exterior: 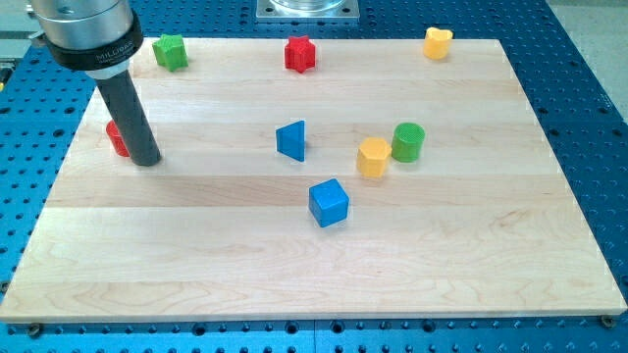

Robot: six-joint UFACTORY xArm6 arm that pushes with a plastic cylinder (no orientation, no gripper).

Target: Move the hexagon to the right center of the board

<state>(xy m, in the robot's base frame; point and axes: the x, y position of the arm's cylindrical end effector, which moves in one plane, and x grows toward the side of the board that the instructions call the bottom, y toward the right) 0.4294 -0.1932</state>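
Eight small blocks lie scattered on the wooden surface (491, 255), which sits on a blue perforated base (589, 108). The yellow hexagon (373, 157) rests a little right of the middle of the surface, touching or just beside the green cylinder (408, 142) on its right. Toward the view's left of that pair stands the blue triangular block (291, 140), and below it, nearer the view's bottom, the blue cube (329, 203).

Along the top edge sit three more: a green star-like block (171, 51) at the view's left, a red star-like block (299, 54) near the centre, and a yellow heart-shaped block (438, 42) toward the right.

The dark rod comes down at the view's left side, and my tip (145, 160) meets the surface there, just beside a red block (117, 138) that is partly hidden behind the rod, so its shape cannot be made out. My tip is well apart from the yellow hexagon, with the blue triangular block lying between them.

There is no gripper on this arm, only the rod, so nothing is grasped. The right centre of the surface holds no block.
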